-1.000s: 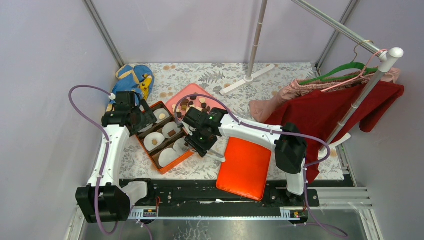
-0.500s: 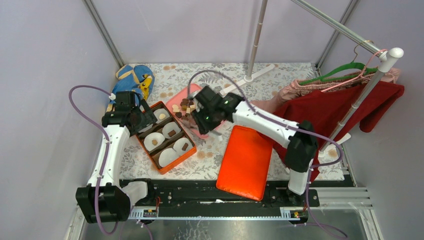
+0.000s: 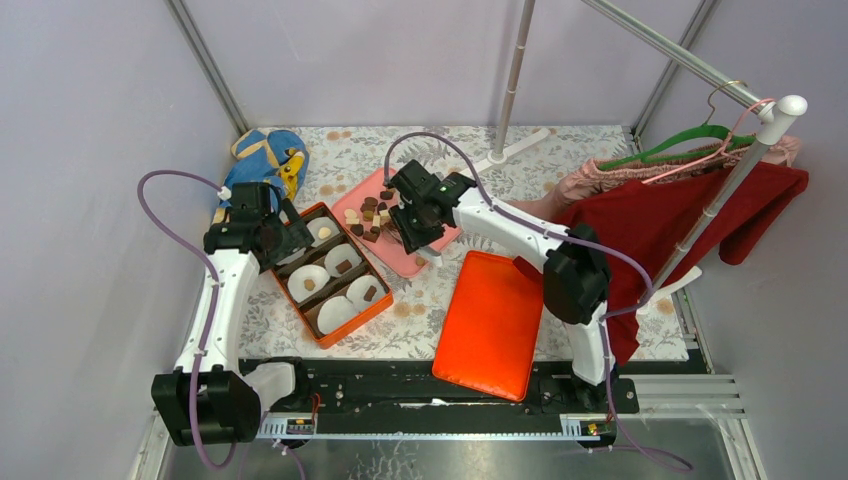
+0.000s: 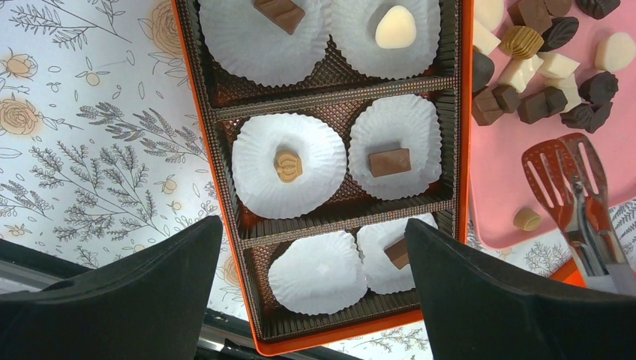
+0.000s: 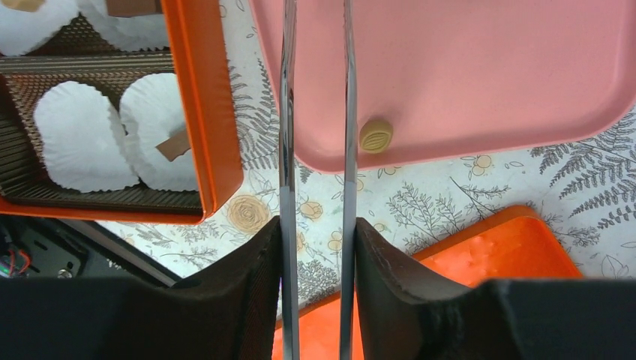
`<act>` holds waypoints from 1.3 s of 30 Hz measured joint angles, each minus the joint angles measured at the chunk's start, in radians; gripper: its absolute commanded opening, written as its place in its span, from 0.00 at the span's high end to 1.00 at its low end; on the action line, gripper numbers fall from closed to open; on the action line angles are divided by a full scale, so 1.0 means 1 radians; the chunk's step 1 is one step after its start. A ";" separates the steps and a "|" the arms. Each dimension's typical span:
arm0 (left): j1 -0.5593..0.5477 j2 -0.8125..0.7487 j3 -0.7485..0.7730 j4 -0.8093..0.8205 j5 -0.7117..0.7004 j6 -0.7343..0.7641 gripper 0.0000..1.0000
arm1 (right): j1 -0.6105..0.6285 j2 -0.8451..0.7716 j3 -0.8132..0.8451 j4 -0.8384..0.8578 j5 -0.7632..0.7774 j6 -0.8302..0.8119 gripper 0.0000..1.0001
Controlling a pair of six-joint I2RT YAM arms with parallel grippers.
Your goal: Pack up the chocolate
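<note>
Loose chocolate (image 3: 372, 215) lies heaped at the far end of a pink tray (image 3: 400, 255), also in the left wrist view (image 4: 540, 82). One round tan piece (image 5: 376, 136) sits alone near the tray's front edge. An orange box (image 3: 350, 325) holds white paper liners, several with one piece each (image 4: 390, 161). One front liner (image 4: 319, 274) has nothing in it. My right gripper (image 5: 316, 232) is shut on metal tongs (image 5: 286, 112) whose red tips (image 4: 559, 176) hover over the tray near the tan piece. My left gripper (image 4: 313, 223) hangs open above the box.
The orange box lid (image 3: 490, 325) lies at front right of the tray. A blue bag (image 3: 262, 160) sits at the back left. A clothes rack's base (image 3: 495, 155) stands behind the tray, with red and pink garments (image 3: 650, 225) hanging at the right.
My right arm has swung with the tongs from the box's front right liner back to the pink tray; a brown piece now lies in that liner. The left arm has not moved.
</note>
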 measured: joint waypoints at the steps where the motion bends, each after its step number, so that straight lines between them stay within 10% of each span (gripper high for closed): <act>1: 0.000 0.001 0.000 0.000 0.000 0.000 0.01 | 0.000 0.010 0.000 0.000 0.000 0.001 0.57; 39: 0.000 0.018 0.000 -0.005 -0.011 -0.001 0.01 | 0.004 0.275 0.254 -0.039 -0.072 -0.073 0.66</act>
